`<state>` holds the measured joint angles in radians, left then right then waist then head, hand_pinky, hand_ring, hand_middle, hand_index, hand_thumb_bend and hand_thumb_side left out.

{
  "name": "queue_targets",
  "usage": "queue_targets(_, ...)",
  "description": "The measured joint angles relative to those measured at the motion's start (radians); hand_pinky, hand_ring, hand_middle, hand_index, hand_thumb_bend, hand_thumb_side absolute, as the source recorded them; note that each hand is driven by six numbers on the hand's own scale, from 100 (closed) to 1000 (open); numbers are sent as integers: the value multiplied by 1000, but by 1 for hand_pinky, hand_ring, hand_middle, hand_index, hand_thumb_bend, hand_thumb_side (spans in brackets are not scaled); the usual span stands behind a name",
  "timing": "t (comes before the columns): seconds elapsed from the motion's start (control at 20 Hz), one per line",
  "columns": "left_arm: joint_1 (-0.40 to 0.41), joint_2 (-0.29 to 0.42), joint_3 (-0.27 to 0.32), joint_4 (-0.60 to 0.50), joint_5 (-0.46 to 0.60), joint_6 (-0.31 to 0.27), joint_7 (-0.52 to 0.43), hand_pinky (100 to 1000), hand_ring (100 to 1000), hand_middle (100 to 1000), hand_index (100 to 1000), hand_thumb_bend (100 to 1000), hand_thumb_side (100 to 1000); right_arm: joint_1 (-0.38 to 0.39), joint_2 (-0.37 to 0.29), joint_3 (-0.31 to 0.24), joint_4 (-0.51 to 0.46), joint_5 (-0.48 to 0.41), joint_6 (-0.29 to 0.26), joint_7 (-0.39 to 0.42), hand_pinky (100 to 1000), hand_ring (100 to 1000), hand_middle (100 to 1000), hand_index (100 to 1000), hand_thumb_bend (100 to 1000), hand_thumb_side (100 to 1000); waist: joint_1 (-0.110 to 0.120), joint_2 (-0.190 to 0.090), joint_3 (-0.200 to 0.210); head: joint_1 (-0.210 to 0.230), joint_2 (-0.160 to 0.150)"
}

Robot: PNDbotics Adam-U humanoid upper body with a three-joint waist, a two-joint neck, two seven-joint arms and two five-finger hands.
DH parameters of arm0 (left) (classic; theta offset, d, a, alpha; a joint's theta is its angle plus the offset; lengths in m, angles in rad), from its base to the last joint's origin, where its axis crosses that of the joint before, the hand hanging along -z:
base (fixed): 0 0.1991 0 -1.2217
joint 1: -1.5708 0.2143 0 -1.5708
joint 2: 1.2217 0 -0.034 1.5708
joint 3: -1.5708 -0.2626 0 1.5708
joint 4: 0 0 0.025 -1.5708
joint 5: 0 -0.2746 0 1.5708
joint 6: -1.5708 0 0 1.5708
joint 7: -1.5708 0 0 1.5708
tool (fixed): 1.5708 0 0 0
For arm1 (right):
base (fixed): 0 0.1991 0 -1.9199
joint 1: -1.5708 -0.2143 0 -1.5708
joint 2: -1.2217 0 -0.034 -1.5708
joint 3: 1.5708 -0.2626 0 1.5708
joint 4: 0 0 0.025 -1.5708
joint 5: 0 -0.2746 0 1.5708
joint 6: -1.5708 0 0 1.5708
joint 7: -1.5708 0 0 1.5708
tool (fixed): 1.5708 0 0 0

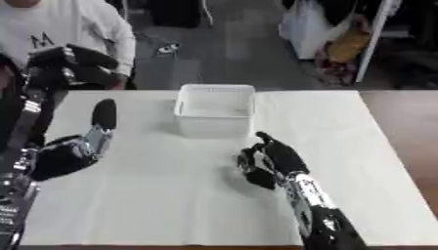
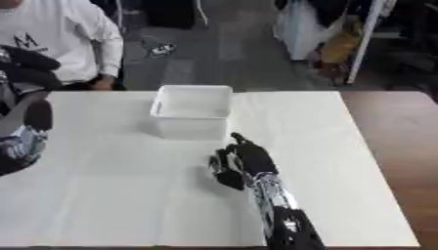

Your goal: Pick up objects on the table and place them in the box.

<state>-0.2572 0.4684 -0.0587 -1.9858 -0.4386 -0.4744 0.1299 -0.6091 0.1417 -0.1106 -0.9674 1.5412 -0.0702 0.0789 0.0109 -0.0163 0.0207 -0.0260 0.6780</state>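
A white open-topped box (image 1: 215, 128) stands at the middle of the white-covered table (image 1: 154, 205). My right hand (image 1: 272, 160) hovers low over the cloth just in front of the box's right corner, palm down; anything beneath it is hidden. My left hand (image 1: 67, 155) is at the left side of the table, open, with one finger (image 1: 104, 115) pointing straight up and nothing in it. No loose object shows on the cloth. The inside of the box looks plain white.
Bare brown tabletop (image 1: 409, 127) runs along the right of the cloth. A seated person in a white top (image 2: 60, 39) is at the far left edge, not touching anything. Chairs and bags stand on the floor behind the table.
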Motion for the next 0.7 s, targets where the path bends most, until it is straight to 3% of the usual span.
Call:
queue_targets(0.6,-3,0,0,0,0,-1,-6,571,496,657,668,205,568,-24,-10,-10,26,9,16,-17,701,883,999,760,192,898,-12,10,1,0,0)
queue_targets(0.7,-3,0,0,0,0,-1,-6,571,496,657,668,207,565,-28,-14,-12,31,10,15,-21,702,884,997,758,178,862,-12,11,1,0,0)
